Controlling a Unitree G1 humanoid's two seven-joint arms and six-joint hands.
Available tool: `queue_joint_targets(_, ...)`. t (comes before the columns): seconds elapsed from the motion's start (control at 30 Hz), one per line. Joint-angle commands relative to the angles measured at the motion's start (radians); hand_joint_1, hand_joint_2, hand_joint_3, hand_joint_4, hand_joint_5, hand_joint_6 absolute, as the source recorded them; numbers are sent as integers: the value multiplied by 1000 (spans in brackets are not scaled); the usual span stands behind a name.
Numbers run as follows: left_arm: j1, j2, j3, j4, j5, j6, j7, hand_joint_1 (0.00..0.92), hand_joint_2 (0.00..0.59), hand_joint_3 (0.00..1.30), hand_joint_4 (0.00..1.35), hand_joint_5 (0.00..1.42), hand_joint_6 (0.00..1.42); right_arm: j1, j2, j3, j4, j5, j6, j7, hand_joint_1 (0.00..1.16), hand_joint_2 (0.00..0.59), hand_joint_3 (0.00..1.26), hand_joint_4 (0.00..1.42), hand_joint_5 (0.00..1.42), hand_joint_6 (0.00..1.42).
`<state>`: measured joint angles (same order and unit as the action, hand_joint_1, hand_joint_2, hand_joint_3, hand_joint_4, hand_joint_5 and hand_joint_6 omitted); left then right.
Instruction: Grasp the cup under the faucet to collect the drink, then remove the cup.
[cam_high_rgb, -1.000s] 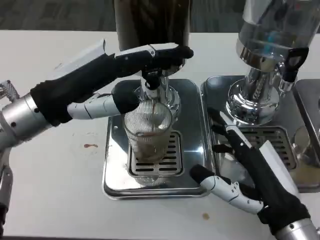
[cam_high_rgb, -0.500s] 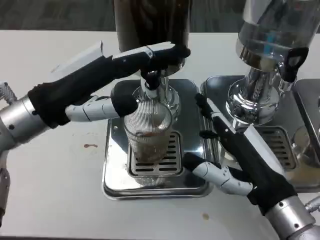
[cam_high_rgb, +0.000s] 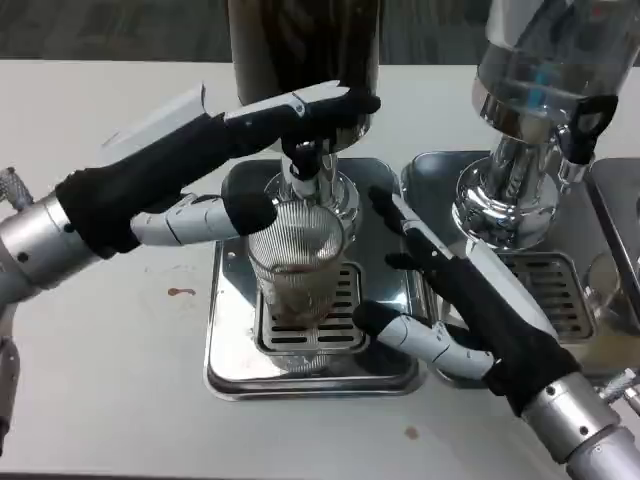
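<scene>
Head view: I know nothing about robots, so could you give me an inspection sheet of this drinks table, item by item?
Surface: white table, with small brown spots near its front.
Job's things: ribbed clear cup upright on the drip tray under the faucet, a little brown drink inside.
Clutter: second dispenser on its own tray at right.
Hands: left hand reaches over the faucet, one finger beside the cup's rim; right hand is spread, beside the cup, not holding it.
Cables: nothing seen.
Surroundings: dark floor beyond the table.
</scene>
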<state>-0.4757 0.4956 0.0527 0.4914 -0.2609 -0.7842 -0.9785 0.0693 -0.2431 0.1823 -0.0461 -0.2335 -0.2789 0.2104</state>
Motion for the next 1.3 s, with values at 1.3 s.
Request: queue_joint_targets(1.3,43,55,-77,-27,64,-138,76,0,124,147,0,112,161,-92,-12,-6,63,25,10,49,105,0,0,0,0,120)
